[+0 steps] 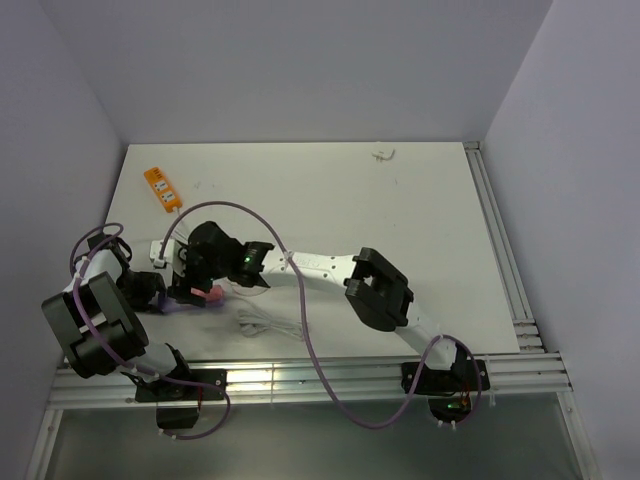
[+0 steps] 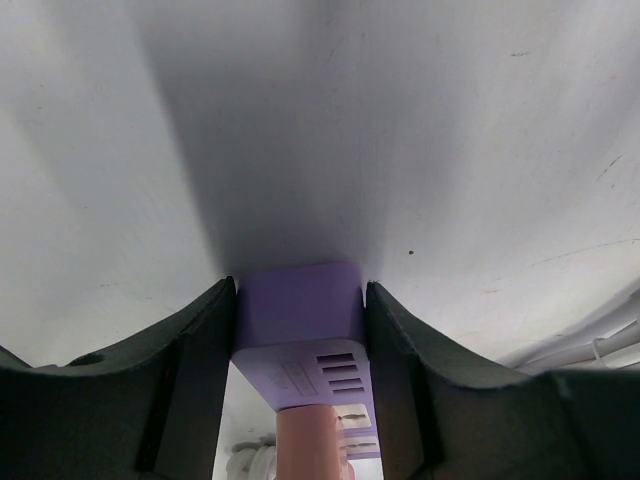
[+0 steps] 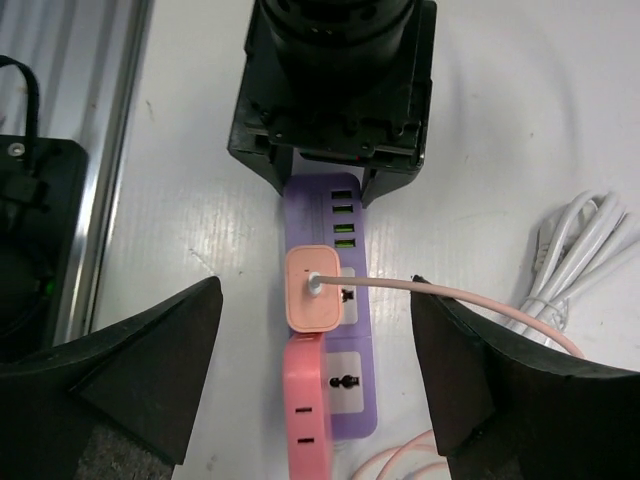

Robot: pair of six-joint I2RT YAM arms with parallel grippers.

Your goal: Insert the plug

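**Item: plug on lilac power strip, right gripper spread over it**

Position: The plug [image 3: 313, 290] lies flat against the face of the lilac power strip [image 3: 350, 395], midway between the two fingers of the right gripper [image 3: 315, 283]. That gripper is spread wide and touches nothing; each finger stands well clear of the plug. The left gripper [image 2: 298, 290] is clamped across the strip's far end, one finger on each long side.

Obscured: The prongs are hidden under the plug's body. In the left wrist view only a sliver of the plug shows at the bottom edge. In the top view the arms cover most of it.

Description: A small, squarish salmon-pink block with rounded corners. A thin pale-pink cord [image 3: 470, 298] leaves its upper face towards a white cable bundle [image 3: 575, 250] on the table [image 1: 350, 200]. A brighter pink slotted block [image 3: 308, 410] touches one edge of the plug.
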